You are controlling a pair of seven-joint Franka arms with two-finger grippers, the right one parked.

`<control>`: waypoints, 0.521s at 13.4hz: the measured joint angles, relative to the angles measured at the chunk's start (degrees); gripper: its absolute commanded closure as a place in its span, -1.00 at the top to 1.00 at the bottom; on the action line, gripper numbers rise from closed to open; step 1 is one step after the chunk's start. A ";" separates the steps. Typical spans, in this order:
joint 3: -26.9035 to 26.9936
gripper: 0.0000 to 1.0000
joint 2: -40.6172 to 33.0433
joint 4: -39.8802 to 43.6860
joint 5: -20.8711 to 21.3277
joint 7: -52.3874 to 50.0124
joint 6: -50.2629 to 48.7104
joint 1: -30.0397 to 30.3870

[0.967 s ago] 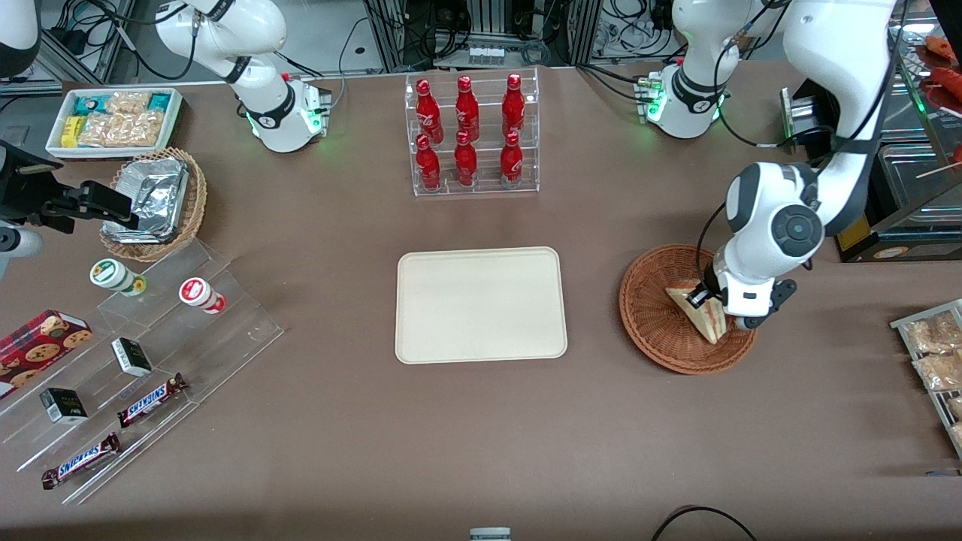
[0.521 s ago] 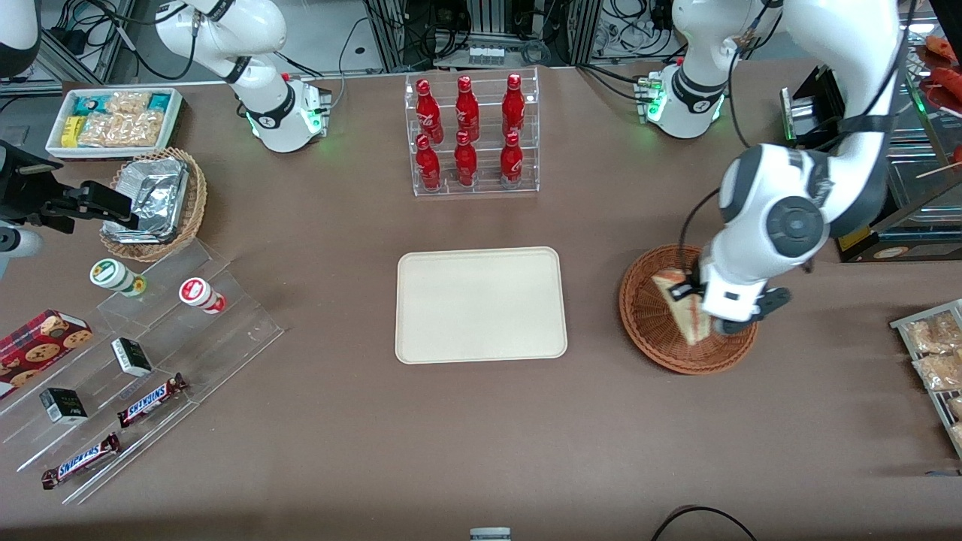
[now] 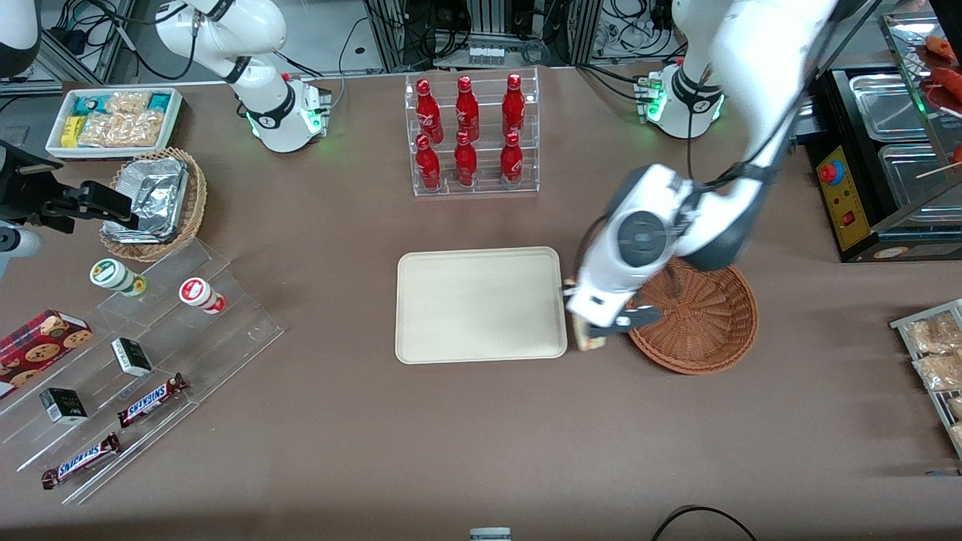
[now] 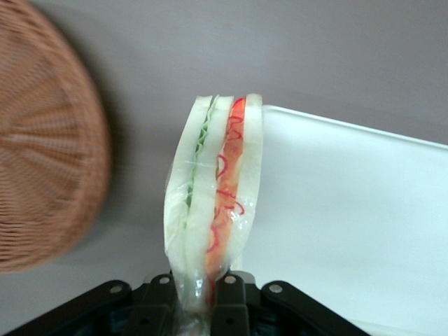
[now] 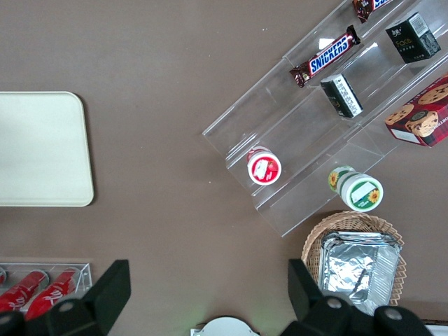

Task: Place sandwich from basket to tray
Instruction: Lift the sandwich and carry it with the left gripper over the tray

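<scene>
My left gripper [image 3: 585, 330] [image 4: 195, 297] is shut on the sandwich [image 4: 212, 203], a wrapped wedge of white bread with green and red filling. It hangs in the air over the strip of table between the reddish-brown wicker basket [image 3: 703, 330] [image 4: 42, 154] and the cream tray [image 3: 481, 304] [image 4: 350, 217]. In the front view only a sliver of the sandwich [image 3: 588, 340] shows beneath the wrist, beside the tray's edge. Nothing lies in the basket or on the tray [image 5: 38, 147].
A clear rack of red bottles [image 3: 471, 135] stands farther from the front camera than the tray. Toward the parked arm's end are a foil-filled tan basket [image 3: 158, 203], a white snack bin [image 3: 113, 120] and acrylic steps with snacks [image 3: 128, 368]. A metal warmer [image 3: 887, 158] stands toward the working arm's end.
The gripper has lifted the sandwich out of the basket and carried it toward the tray. The basket now holds nothing.
</scene>
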 measured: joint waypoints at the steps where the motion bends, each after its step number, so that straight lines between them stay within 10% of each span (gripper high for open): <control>1: -0.03 -1.00 1.85 1.94 0.44 -2.19 0.00 -2.21; 7: -0.01 -1.00 11.06 13.03 2.52 -12.75 0.00 -13.14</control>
